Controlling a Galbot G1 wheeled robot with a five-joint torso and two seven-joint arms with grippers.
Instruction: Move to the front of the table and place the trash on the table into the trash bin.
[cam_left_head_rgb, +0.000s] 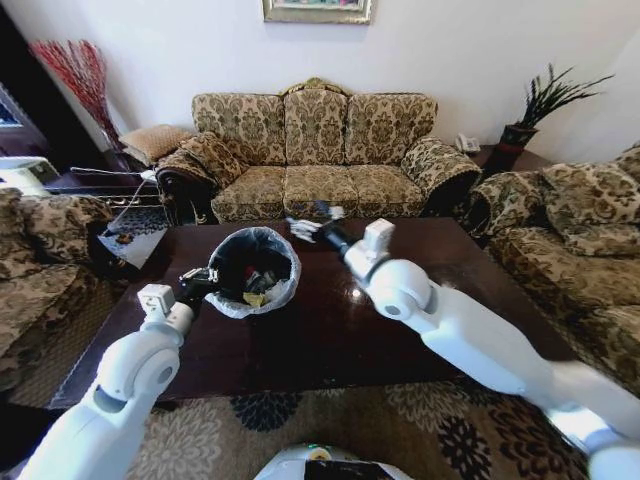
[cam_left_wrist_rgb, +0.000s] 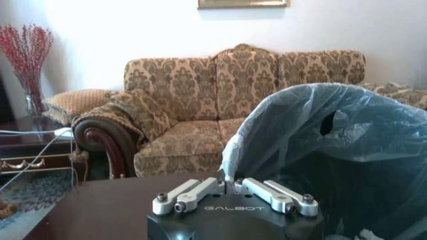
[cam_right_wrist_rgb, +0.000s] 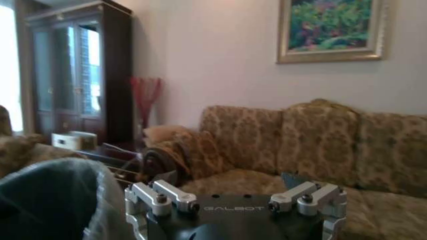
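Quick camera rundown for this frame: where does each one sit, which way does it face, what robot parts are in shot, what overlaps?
Head view: on the head, looking forward and down at the table and trash bin; both arms show, left gripper at the bin's rim, right gripper beyond it.
Left wrist view: faces the sofa, bin liner alongside; gripper body shows.
Right wrist view: faces the sofa and painting; gripper body shows.
Shared: all three see the sofa.

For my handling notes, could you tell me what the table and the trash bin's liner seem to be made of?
The table looks like dark brown wood with a glossy finish: its top mirrors window light. The trash bin has a liner that looks like thin translucent grey-blue plastic film, wrinkled and folded over the rim; the bin wall's material stays hidden.
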